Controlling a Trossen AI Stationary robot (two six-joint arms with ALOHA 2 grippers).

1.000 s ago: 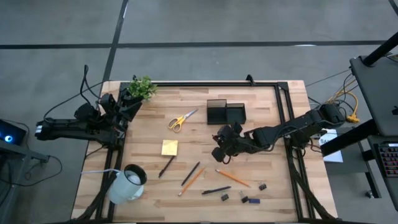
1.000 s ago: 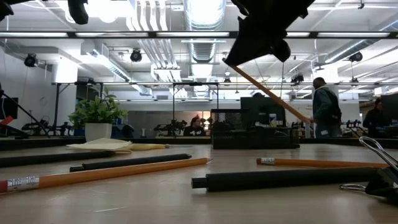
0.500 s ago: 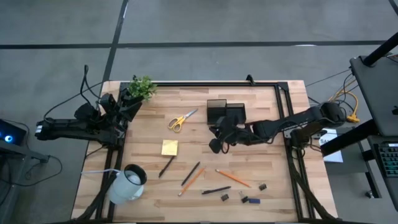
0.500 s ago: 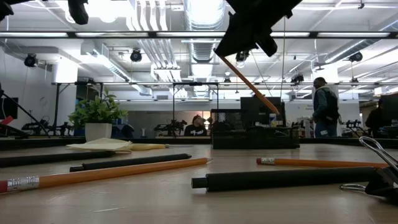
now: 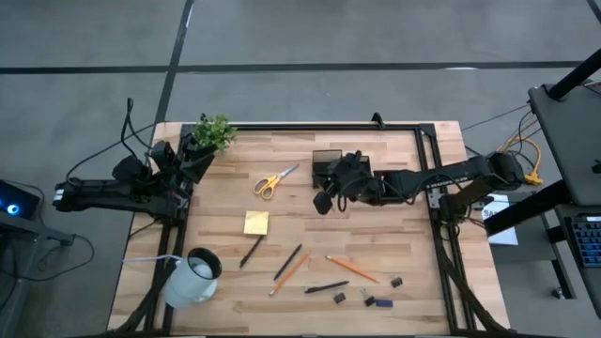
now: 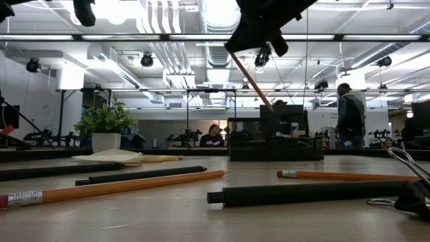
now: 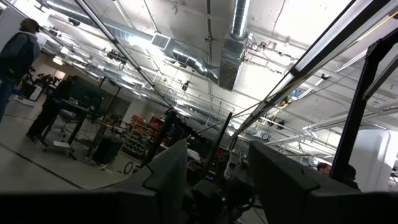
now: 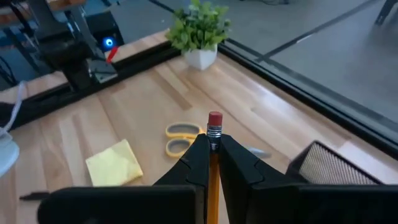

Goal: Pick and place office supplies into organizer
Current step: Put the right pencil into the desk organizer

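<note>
My right gripper (image 5: 324,200) hangs over the table just in front of the black organizer (image 5: 326,160), shut on an orange pencil (image 6: 252,81). The right arm covers part of the organizer. My left gripper (image 7: 217,180) waits open at the table's far left beside the plant (image 5: 213,132), pointing up at the ceiling. Flat on the table lie the yellow-handled scissors (image 5: 274,180), the yellow sticky pad (image 5: 255,222), two more orange pencils (image 5: 352,268) (image 5: 291,272) and dark pens (image 5: 251,251) (image 5: 326,287). My right gripper pinches the pencil between its two fingers just below the metal band at the eraser end (image 8: 213,148). The red eraser (image 8: 214,118) pokes out past the fingertips. The pencil is lifted clear and slants down below the gripper, its free end (image 6: 270,106) above the organizer's height.
A white mug (image 5: 192,275) lies at the near left. Small dark clips and eraser bits (image 5: 376,301) sit near the near right edge. A black frame rail (image 5: 319,126) runs along the table's far edge. People stand in the room beyond the table.
My right gripper has swung toward the table's far edge and risen a little, carrying the pencil from over the table's middle to just in front of the organizer. The pencil stays pinched and clear of the table.
</note>
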